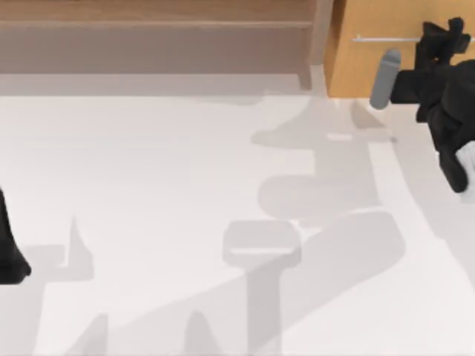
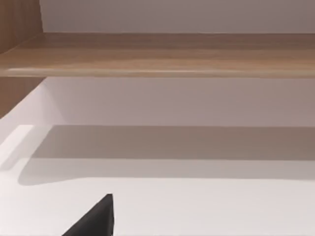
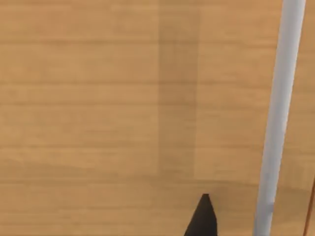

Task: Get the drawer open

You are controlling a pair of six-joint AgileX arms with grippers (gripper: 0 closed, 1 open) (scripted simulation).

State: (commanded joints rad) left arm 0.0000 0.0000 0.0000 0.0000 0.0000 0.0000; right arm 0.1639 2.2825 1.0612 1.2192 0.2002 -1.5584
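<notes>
The drawer (image 1: 364, 63) stands at the table's back right, its orange-tan wooden front facing the table. A thin silver bar handle (image 1: 386, 38) runs across the front near its upper edge. My right gripper (image 1: 439, 35) is up against the right end of that handle, with the black arm reaching in from the right edge. In the right wrist view the drawer front (image 3: 123, 113) is very close, and the handle (image 3: 278, 118) crosses it beside a black tip of the gripper. My left arm (image 1: 10, 256) is parked at the table's left edge.
A duller brown wooden shelf unit (image 1: 148, 37) runs along the back left, right beside the drawer. Its shelf board (image 2: 157, 54) spans the left wrist view above the white table (image 1: 163, 185). A grey cylindrical part of the right arm (image 1: 384, 78) hangs before the drawer front.
</notes>
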